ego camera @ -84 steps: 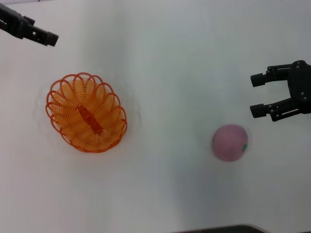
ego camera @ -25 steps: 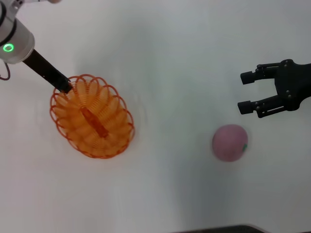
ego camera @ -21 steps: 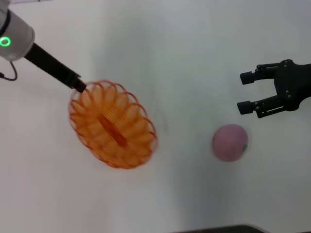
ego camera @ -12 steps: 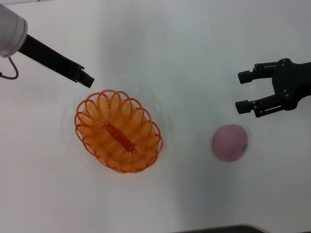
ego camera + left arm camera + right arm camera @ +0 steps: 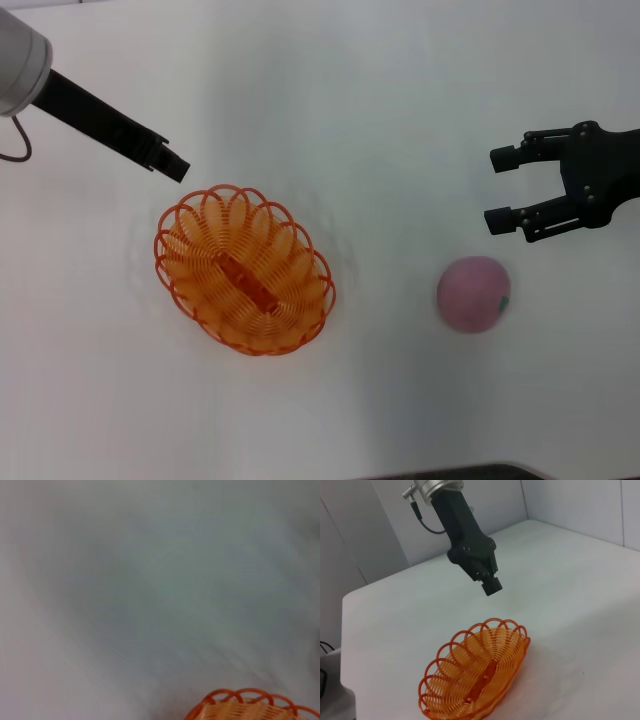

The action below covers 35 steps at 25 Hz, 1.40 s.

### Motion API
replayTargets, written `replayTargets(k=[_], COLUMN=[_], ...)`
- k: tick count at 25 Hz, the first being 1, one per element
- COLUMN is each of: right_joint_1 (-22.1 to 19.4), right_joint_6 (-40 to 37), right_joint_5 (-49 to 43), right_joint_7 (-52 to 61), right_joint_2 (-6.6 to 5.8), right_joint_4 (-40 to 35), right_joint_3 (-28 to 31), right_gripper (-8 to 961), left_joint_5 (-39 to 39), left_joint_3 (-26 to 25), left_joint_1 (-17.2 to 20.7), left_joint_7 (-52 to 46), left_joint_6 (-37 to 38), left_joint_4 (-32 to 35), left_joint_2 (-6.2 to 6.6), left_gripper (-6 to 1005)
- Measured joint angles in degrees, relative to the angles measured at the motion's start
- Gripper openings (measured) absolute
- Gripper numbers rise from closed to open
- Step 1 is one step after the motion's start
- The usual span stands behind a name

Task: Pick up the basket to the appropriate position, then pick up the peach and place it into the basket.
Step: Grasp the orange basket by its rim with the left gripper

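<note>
An orange basket (image 5: 245, 270) sits flat on the white counter (image 5: 330, 100), left of centre, its long axis running diagonally. The left gripper (image 5: 172, 163) hangs just off the basket's far-left rim, clear of the wire loops and holding nothing; its fingers look drawn together, seen also from the right wrist camera, where the gripper (image 5: 491, 585) hovers above the basket (image 5: 477, 672). The left wrist camera catches only a sliver of the basket's scalloped rim (image 5: 250, 705). A pink peach (image 5: 473, 293) rests on the counter toward the right edge, well apart from the basket. The right gripper (image 5: 507, 187) hovers just beyond the peach, fingers spread wide and empty.
</note>
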Motion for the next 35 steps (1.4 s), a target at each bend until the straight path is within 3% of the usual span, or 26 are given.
replayTargets(k=[5, 12, 21, 24, 35], right_joint_1=[0.1, 0.2, -0.01, -0.07, -0.1], right_joint_6=[-0.01, 0.03, 0.57, 1.31, 1.52], right_joint_5=[0.0, 0.0, 0.0, 0.0, 0.0], right_joint_7=[0.0, 0.04, 0.0, -0.08, -0.17], right_joint_2=[0.0, 0.0, 0.05, 0.19, 0.27], right_joint_4=[0.0, 0.0, 0.0, 0.28, 0.8], right_joint_3=[-0.07, -0.03, -0.12, -0.21, -0.24], right_gripper=[926, 926, 926, 926, 927], left_joint_5=[0.83, 5.13, 8.21, 8.23, 8.34], left_joint_3=[4.46, 7.03, 10.23, 11.69, 14.26], left_joint_1=[0.53, 0.9, 1.19, 1.36, 0.91], left_joint_7=[-1.5, -2.41, -3.88, -4.58, -6.25], left_joint_6=[0.61, 0.43, -4.23, -8.22, -12.89], left_joint_4=[3.53, 7.13, 5.71, 2.49, -3.38], left_joint_2=[-1.0, -3.32, -4.43, -4.48, -4.63], left_gripper=[20, 285, 684, 883, 885])
